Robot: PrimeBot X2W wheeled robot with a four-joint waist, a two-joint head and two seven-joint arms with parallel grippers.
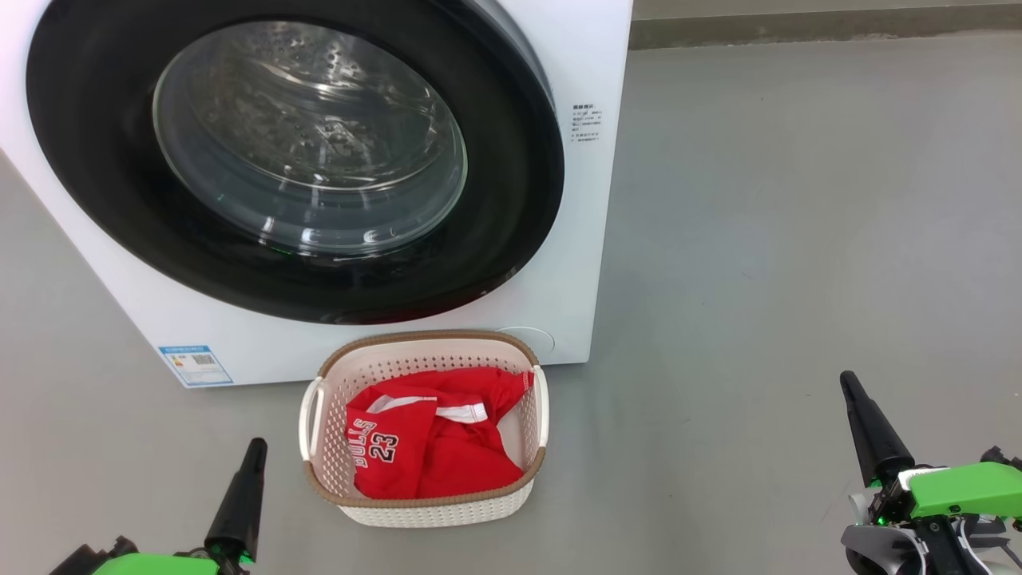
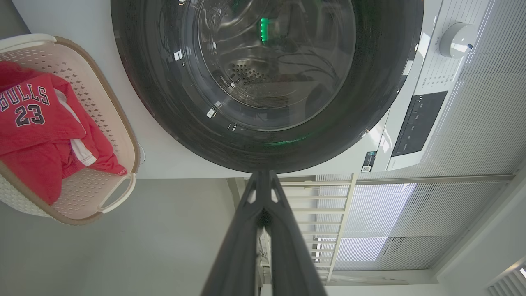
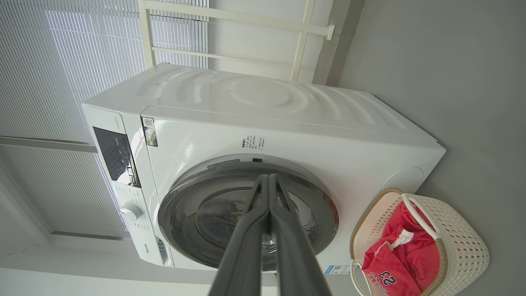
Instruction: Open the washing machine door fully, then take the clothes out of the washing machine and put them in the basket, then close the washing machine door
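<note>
The white washing machine (image 1: 559, 48) (image 3: 263, 119) (image 2: 427, 78) stands ahead with its round black-rimmed glass door (image 1: 303, 152) (image 2: 267, 78) (image 3: 246, 213) closed flat against the front. On the floor right before it sits the cream basket (image 1: 319, 399) (image 2: 119, 123) (image 3: 464, 242), and the red "BULLS 23" clothes (image 1: 447, 455) (image 2: 37, 119) (image 3: 407, 250) lie inside it. My left gripper (image 1: 255, 447) (image 2: 263, 176) is shut and empty, low at the basket's left. Far to the basket's right, my right gripper (image 1: 848, 382) (image 3: 268, 179) is also shut and holds nothing.
Grey floor (image 1: 798, 239) stretches to the machine's right, up to a wall base (image 1: 798, 28). Window blinds (image 3: 61, 61) and a white railing (image 2: 328, 213) stand behind the machine. A control dial (image 2: 456, 39) and dark panel (image 3: 113, 154) are at the machine's top.
</note>
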